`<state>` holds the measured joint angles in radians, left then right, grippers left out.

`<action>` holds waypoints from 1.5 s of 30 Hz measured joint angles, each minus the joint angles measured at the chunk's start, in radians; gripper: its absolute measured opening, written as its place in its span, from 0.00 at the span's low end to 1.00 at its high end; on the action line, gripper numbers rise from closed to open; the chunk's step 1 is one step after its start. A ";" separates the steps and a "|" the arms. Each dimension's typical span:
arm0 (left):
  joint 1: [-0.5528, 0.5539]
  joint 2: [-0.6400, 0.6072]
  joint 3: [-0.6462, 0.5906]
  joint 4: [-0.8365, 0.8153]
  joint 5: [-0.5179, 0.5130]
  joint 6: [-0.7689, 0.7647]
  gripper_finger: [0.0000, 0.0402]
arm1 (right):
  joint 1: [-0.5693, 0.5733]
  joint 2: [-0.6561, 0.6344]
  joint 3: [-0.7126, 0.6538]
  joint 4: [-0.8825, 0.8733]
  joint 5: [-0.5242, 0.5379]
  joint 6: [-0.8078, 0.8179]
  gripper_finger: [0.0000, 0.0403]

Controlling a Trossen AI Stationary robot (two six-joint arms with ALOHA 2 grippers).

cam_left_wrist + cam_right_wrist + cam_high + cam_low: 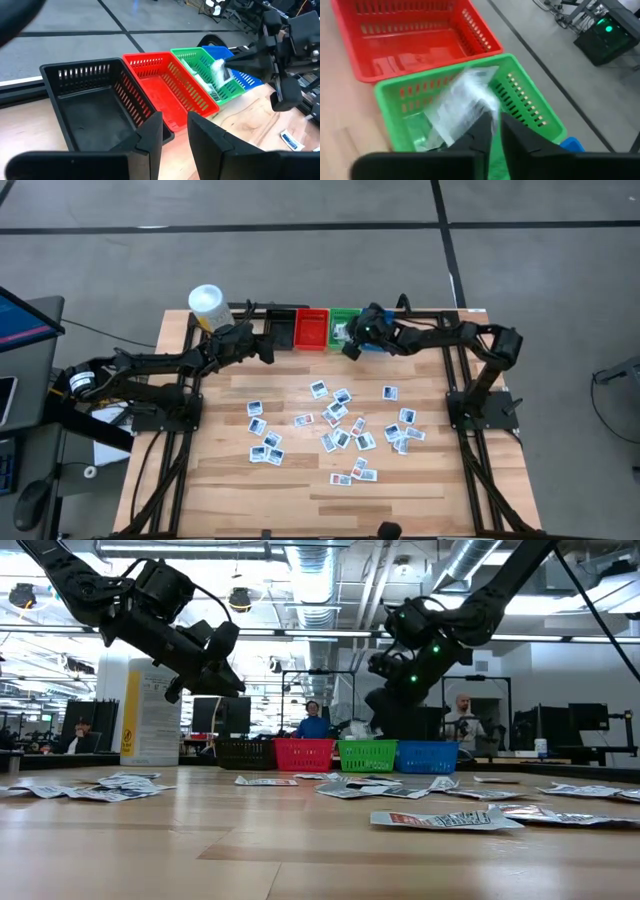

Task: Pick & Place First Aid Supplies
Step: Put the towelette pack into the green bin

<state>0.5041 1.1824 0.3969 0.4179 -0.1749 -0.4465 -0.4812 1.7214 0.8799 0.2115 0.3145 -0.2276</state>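
Observation:
Several first aid supplies, small white packets [340, 435], lie scattered on the wooden table. At the far edge a black [90, 105], a red [160, 85], a green [530, 115] and a blue bin [235, 70] stand in a row. My right gripper [496, 125] hovers over the green bin, its fingers a narrow gap apart. A blurred white packet [465, 100] sits just off its fingertips, above the bin. My left gripper [175, 132] hangs open and empty near the black bin's near wall. My right gripper points slantwise down into the green bin from its right side. One corner of the blurred packet [490, 112] reaches the fingertips, and the rest hangs over the bin. Whether the fingers touch that corner I cannot tell.
A white tub with a partly yellow label stands at the far left corner, behind my left arm. Flat packets lie in the green bin [420, 125]. People sit in the room beyond the table [312, 720].

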 joint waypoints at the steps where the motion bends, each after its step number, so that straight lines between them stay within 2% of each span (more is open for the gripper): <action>1: 0.000 0.000 0.000 0.000 0.000 0.000 0.23 | 0.004 0.000 0.000 0.000 0.000 0.000 0.11; 6: -0.012 0.000 0.000 0.001 0.000 0.000 0.23 | 0.029 -0.001 0.000 -0.005 0.001 -0.008 0.24; 10: -0.027 0.000 0.000 0.001 0.000 0.000 0.23 | 0.068 -0.051 0.001 -0.071 0.000 -0.020 0.28; 16: -0.058 0.000 0.000 0.002 0.002 0.000 0.23 | 0.150 -0.202 0.000 -0.345 -0.076 -0.127 0.27; 22: -0.095 0.000 0.000 0.002 0.001 0.000 0.23 | 0.221 -0.346 0.000 -0.591 -0.244 -0.069 0.24; 27: -0.125 0.000 0.000 0.002 0.000 -0.001 0.23 | 0.308 -0.397 0.000 -0.679 -0.263 -0.036 0.24; 32: -0.151 0.000 0.000 0.002 0.000 -0.003 0.23 | 0.407 -0.387 -0.003 -0.752 -0.277 0.006 0.24; 36: -0.165 0.000 0.000 0.002 -0.001 -0.003 0.23 | 0.493 -0.373 -0.057 -0.759 -0.339 0.080 0.24; 40: -0.165 0.000 0.000 0.006 -0.010 -0.003 0.23 | 0.587 -0.375 -0.135 -0.704 -0.346 0.168 0.24; 45: -0.165 0.000 0.000 0.010 -0.010 -0.004 0.23 | 0.689 -0.374 -0.220 -0.496 -0.342 0.240 0.23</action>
<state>0.3393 1.1828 0.3969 0.4274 -0.1848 -0.4501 0.2075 1.3472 0.6600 -0.2844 -0.0273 0.0123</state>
